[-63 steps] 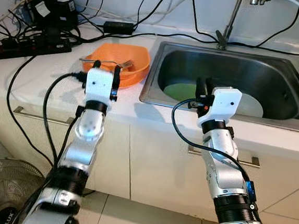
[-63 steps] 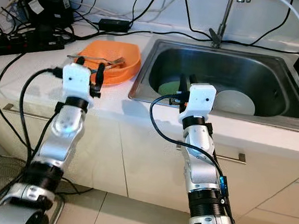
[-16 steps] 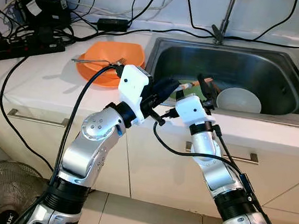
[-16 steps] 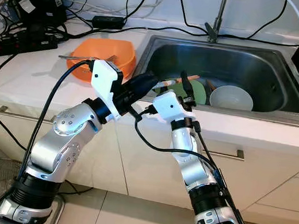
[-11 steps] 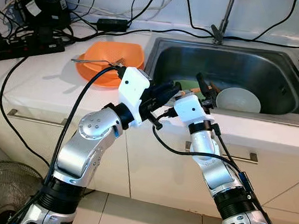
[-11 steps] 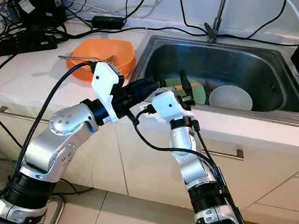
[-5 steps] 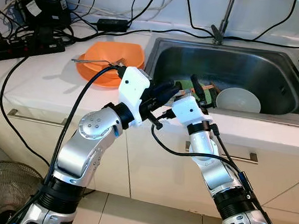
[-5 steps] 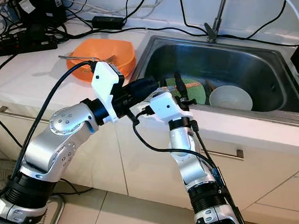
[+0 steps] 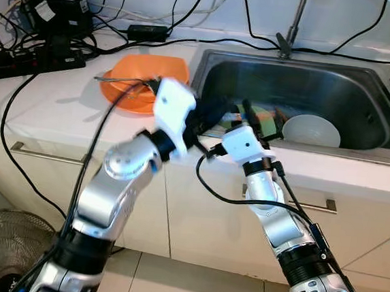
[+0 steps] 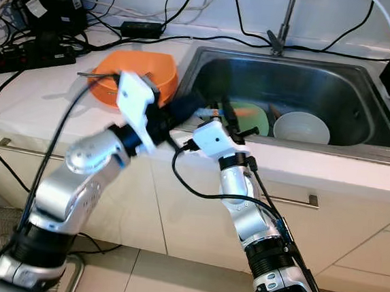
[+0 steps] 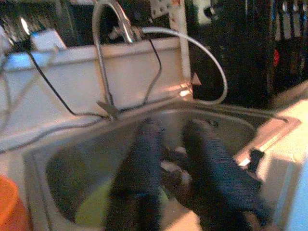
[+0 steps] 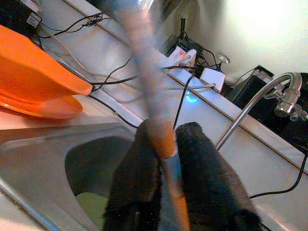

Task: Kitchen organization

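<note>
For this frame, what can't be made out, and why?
- Left gripper: motion-blurred in both eye views; finger state unclear.
- Utensil between the right gripper's fingers: its upper part is blurred, so its type is unknown.
- Green plate in the sink: partly hidden behind the grippers.

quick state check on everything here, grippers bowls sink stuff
right gripper: shut on an orange-handled utensil
left gripper: open, over the sink
orange bowl: upright on the counter, fork across it
white bowl: upright in sink
green plate: flat in sink
</note>
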Motion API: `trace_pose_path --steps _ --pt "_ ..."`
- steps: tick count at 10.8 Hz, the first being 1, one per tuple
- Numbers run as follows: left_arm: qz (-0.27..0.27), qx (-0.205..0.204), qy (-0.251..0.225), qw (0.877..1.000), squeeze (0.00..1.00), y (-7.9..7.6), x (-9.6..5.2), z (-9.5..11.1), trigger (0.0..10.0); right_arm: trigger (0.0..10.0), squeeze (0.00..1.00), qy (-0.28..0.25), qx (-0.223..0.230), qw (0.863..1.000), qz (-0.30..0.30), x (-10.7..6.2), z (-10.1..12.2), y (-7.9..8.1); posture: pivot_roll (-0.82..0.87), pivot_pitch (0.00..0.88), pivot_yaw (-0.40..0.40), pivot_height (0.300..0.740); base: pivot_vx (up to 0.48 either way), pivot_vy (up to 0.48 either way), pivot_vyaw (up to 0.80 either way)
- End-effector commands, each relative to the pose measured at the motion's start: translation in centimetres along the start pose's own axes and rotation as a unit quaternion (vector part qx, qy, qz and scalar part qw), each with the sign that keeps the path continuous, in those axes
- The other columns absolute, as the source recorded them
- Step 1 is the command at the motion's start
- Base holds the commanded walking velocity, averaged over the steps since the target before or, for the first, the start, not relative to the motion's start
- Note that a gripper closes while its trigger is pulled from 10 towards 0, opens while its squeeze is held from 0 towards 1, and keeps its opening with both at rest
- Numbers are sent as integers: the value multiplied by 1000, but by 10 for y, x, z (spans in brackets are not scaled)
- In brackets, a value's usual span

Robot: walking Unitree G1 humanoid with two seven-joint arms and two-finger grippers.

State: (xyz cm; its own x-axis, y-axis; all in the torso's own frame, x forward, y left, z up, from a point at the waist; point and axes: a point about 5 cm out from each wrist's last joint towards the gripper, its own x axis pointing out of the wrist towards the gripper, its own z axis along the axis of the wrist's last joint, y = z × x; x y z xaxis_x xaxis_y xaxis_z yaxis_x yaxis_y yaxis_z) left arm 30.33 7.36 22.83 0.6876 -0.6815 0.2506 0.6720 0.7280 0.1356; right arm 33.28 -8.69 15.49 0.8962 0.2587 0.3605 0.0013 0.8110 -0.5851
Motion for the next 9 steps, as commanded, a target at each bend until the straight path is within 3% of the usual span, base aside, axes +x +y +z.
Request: trace_pose_path --steps 1,4,9 --pt "42 7 9 999 1000 14 -5 -2 10000 0 0 0 5 1000 -10 2 0 -5 130 0 63 740 0 0 0" --pt "69 4 -11 998 1000 22 -5 4 10000 0 0 -1 7 1000 -7 1 -1 -5 133 0 62 740 0 0 0" --pt "100 -46 -77 991 1000 27 -10 18 10000 0 0 16 10 1000 -19 2 -6 -10 132 0 59 740 0 0 0"
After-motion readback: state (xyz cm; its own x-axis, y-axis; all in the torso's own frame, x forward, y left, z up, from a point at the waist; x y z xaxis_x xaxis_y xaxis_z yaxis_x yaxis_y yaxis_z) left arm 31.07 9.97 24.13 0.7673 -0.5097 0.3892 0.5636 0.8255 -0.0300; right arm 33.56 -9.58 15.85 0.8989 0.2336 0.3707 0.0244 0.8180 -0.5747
